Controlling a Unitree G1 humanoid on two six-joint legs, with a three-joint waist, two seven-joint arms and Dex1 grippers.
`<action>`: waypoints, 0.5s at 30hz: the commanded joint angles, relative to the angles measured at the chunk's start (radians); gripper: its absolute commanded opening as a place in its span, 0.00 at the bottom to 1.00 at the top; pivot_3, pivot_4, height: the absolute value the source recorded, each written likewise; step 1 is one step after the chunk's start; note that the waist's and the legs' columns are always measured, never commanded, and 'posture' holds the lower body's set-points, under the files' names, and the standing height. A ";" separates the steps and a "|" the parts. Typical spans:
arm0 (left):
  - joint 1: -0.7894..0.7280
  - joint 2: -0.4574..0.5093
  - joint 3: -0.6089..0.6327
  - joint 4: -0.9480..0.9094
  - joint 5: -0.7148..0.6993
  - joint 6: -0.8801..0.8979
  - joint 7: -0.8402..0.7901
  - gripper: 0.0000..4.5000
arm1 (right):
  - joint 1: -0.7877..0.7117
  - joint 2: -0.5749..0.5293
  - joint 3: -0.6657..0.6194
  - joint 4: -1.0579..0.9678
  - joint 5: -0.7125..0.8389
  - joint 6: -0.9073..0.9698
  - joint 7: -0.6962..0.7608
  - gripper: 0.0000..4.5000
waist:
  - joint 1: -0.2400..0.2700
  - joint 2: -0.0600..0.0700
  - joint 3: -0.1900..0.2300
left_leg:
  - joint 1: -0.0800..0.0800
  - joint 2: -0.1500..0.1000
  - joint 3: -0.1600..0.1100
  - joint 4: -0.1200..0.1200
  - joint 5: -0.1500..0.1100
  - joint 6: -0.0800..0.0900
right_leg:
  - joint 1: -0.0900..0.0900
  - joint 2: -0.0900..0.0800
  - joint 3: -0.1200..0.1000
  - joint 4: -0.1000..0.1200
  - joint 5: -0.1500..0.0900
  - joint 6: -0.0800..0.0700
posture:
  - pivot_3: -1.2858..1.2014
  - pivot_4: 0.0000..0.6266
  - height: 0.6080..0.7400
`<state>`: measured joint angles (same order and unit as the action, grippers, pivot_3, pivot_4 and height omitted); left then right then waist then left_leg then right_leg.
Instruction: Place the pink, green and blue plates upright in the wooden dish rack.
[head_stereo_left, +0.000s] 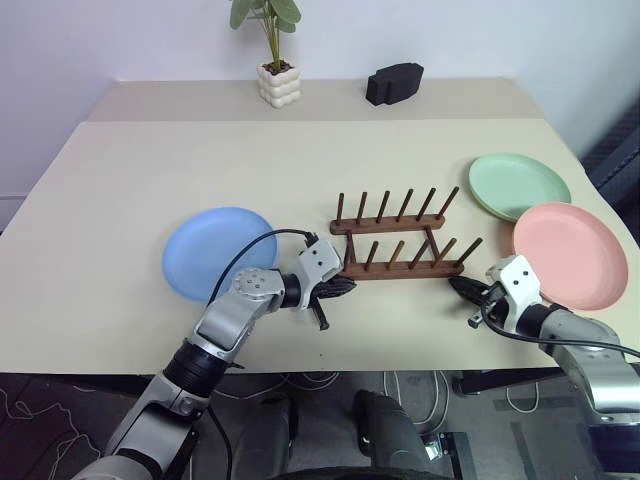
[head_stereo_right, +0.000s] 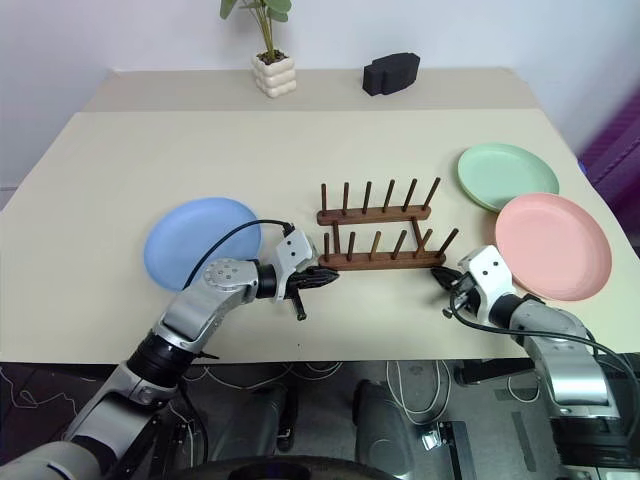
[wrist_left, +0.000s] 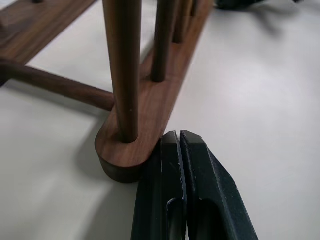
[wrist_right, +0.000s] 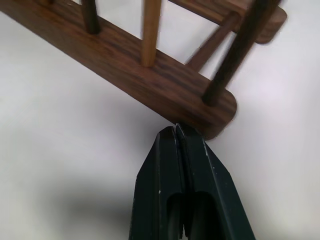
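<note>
The wooden dish rack (head_stereo_left: 398, 238) stands empty mid-table. The left gripper (head_stereo_left: 345, 287) and right gripper (head_stereo_left: 458, 285), both clenched on nothing, touch its near rail's ends. The blue plate (head_stereo_left: 218, 252) lies left; the green plate (head_stereo_left: 519, 184) and pink plate (head_stereo_left: 570, 253) lie right.

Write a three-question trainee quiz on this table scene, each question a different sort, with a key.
1. True or false: a plate already stands in the rack.
2. Which plate lies nearest the left claw? A pink B green C blue
3. Fill in: both claws are ____ and sit at opposite ends of the rack's near rail.

Key:
1. False; the pink plate, green plate and blue plate lie flat on the table.
2. C
3. shut.
</note>
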<state>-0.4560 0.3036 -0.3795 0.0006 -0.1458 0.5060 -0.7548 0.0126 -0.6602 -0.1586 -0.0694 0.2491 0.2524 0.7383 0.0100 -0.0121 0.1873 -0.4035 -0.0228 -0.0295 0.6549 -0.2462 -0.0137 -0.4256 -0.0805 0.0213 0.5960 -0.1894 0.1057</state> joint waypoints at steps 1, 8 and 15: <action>-0.023 -0.004 0.034 0.013 0.018 -0.020 0.028 0.01 | -0.033 0.009 0.007 0.003 -0.007 -0.016 -0.008 0.00 | 0.000 0.000 0.000 | 0.000 0.000 0.000 0.000 0.000 0.000 | 0.000 0.000 0.000 0.000 0.000 0.000 | 0.52 0.24 0.97; -0.034 -0.003 0.048 0.031 0.021 -0.040 0.036 0.01 | -0.053 0.013 0.011 0.010 -0.007 -0.015 -0.011 0.00 | 0.001 0.000 0.000 | 0.000 -0.001 0.000 0.000 0.000 0.000 | 0.000 0.000 0.000 0.000 0.000 0.000 | 0.52 0.24 0.97; -0.031 0.000 0.048 0.018 0.010 -0.047 0.009 0.01 | -0.034 -0.005 -0.027 -0.048 0.040 0.039 -0.002 0.00 | 0.001 0.000 0.000 | 0.000 -0.001 0.000 0.000 0.000 0.000 | 0.000 0.000 0.000 0.000 0.000 0.000 | 0.52 0.24 0.97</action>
<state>-0.4781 0.3011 -0.3391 0.0511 -0.1285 0.4740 -0.7284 -0.0223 -0.6491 -0.1451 -0.0612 0.2609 0.2825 0.7326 0.0108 -0.0121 0.1873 -0.4038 -0.0233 -0.0295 0.6550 -0.2462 -0.0137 -0.4256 -0.0807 0.0215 0.5961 -0.1891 0.1058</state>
